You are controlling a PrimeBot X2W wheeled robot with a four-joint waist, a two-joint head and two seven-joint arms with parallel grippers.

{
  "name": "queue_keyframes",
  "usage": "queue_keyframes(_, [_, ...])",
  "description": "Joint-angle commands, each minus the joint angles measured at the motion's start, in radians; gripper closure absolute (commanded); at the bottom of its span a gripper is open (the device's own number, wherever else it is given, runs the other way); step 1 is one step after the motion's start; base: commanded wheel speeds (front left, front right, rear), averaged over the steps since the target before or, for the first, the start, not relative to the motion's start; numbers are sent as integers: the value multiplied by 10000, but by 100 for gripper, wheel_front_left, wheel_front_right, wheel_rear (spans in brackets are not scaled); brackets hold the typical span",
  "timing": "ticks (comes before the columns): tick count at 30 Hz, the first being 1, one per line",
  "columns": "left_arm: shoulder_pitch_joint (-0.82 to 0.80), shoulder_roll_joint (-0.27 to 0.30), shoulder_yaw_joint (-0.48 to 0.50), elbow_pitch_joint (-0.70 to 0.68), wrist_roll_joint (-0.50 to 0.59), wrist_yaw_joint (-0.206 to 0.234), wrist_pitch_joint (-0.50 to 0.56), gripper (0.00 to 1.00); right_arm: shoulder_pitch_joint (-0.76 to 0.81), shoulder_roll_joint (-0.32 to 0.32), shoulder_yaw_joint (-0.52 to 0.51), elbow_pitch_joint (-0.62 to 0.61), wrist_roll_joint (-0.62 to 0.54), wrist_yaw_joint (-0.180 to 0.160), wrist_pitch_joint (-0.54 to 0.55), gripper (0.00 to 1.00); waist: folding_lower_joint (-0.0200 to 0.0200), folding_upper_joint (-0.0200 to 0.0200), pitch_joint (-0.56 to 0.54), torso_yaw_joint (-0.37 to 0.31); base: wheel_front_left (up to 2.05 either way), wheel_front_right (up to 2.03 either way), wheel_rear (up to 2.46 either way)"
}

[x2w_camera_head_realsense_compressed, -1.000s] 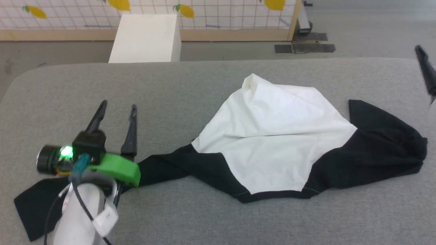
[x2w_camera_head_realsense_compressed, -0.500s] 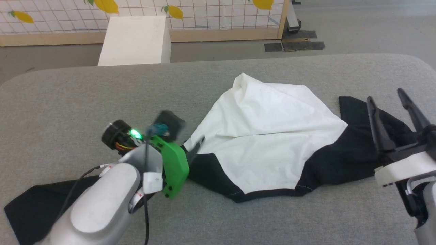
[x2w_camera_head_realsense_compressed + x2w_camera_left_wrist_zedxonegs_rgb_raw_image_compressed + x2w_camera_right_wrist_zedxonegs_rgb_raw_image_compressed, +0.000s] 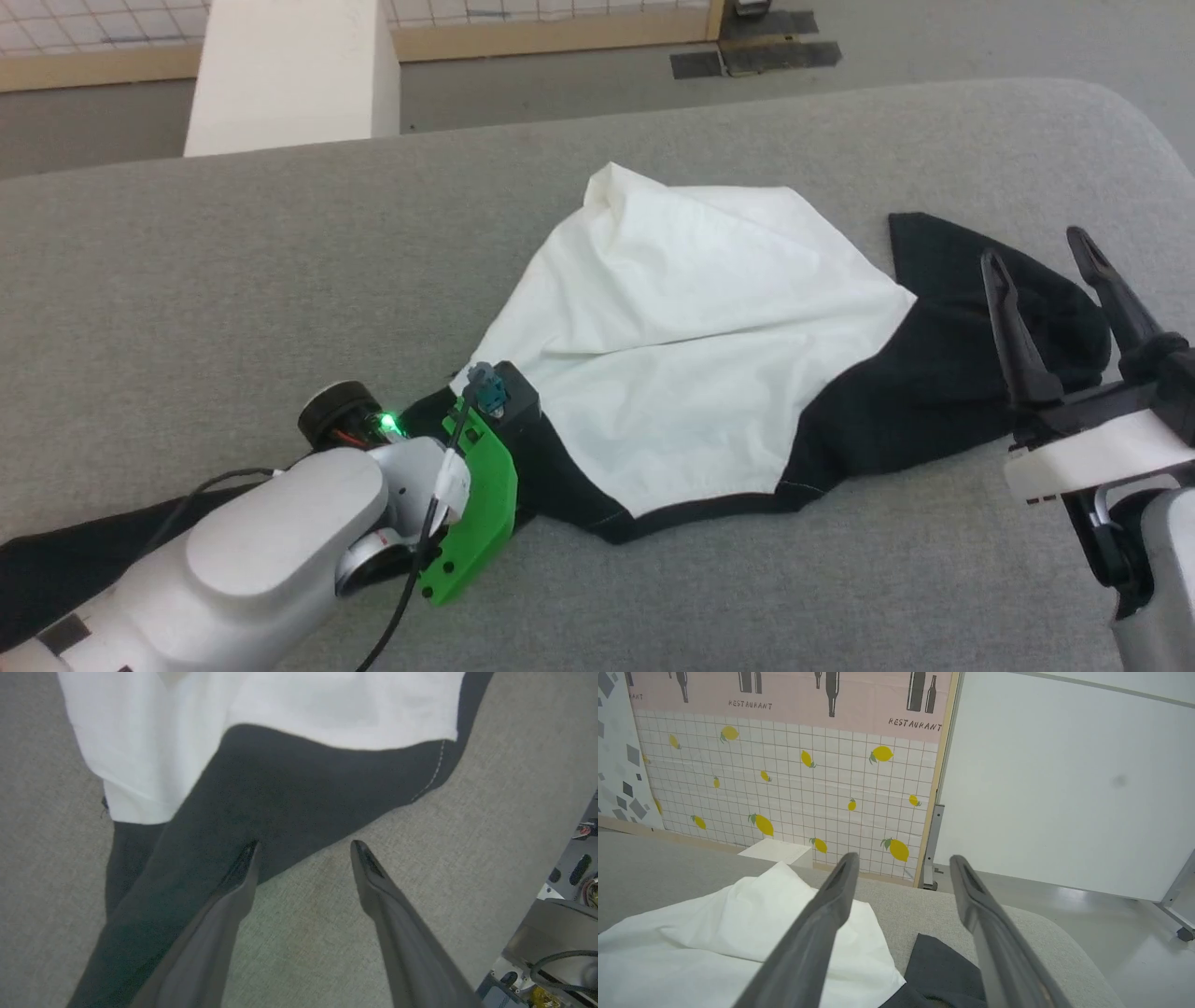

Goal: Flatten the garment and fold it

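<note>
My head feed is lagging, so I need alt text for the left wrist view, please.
The left gripper hangs open over the garment, one fingertip over its black sleeve, the other over the bare grey surface. The shirt's white body lies across the top of the frame.

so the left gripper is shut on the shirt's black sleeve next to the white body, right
No: the left gripper is open, not shut. The left wrist view shows its fingers spread at the edge of the shirt's black sleeve, one tip over the sleeve, the other over the grey surface.
</note>
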Motion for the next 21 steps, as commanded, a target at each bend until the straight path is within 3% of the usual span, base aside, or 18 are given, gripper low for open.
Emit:
queue_keyframes(1, [-280, -15, -167, 225, -93, -22, -99, 0, -215, 36, 39, 12, 53, -15, -62, 0, 0, 0, 376, -322, 0, 0, 0])
queue_keyframes(5, [-554, -195, -681, 1039, -140, -22, -44, 0, -500, 39, 189, 178, 95, -15, -144, 0, 0, 0, 684, -491, 0, 0, 0])
queue_keyframes(10, [-196, -224, -858, 1019, -71, -22, 893, 0, -690, -17, 302, 453, 130, -15, -241, 0, 0, 0, 761, -520, 0, 0, 0])
queue_keyframes(11, [-52, -210, -861, 941, 12, -22, 936, 20, -711, -56, 294, 531, 145, -15, -259, 0, 0, 0, 715, -486, 0, 0, 0])
queue_keyframes(12, [39, -189, -863, 888, 43, -22, 896, 100, -728, -91, 285, 591, 157, -15, -270, 0, 0, 0, 662, -453, 0, 0, 0])
queue_keyframes(16, [224, 16, -866, 619, 306, -22, 115, 100, -735, -346, 253, 795, 225, -15, -276, 0, 0, 0, 309, -204, 0, 0, 0])
queue_keyframes(21, [309, 416, -616, 286, 100, -18, -2124, 100, -740, -1091, 271, 801, 373, -15, -2, 0, 0, 0, -238, 232, 0, 0, 0])
